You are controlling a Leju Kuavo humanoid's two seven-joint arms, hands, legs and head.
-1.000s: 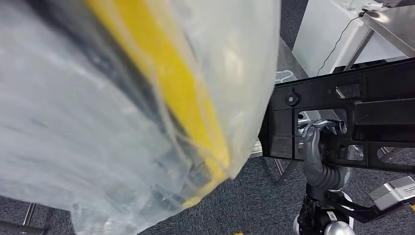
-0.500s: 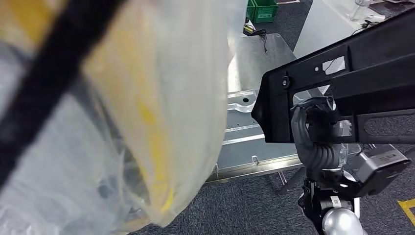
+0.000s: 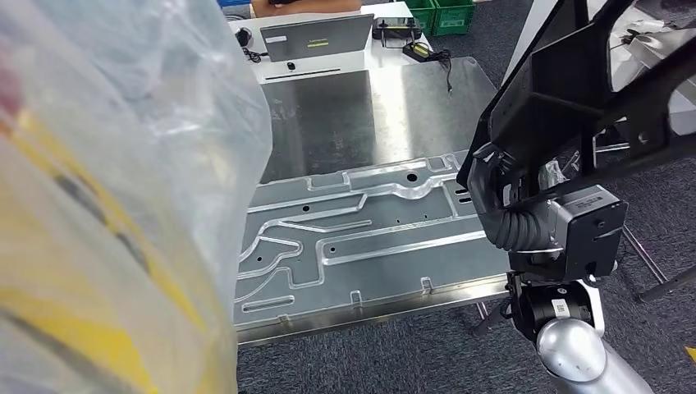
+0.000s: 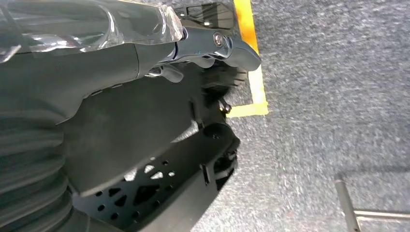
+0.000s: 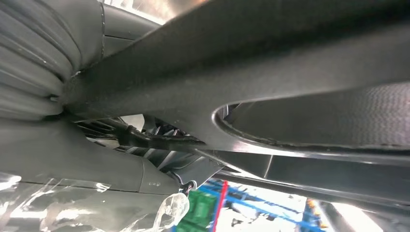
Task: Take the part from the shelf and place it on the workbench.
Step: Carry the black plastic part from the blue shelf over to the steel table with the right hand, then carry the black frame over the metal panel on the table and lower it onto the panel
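Observation:
The part is a long black plastic frame with cut-outs, held tilted above the right end of the workbench. My right hand grips it from below, fingers hooked through an opening. In the right wrist view the part crosses close in front of my right hand. In the left wrist view my left hand is open and empty, above grey carpet.
A pressed metal panel lies on the steel workbench. A laptop and cables sit at its far end, with green crates beyond. Clear plastic wrap over something yellow blocks the left. Yellow floor tape marks the carpet.
The whole view has swung from the floor onto the workbench. The plastic wrap now covers less of the picture, and the part stands more steeply tilted at the right.

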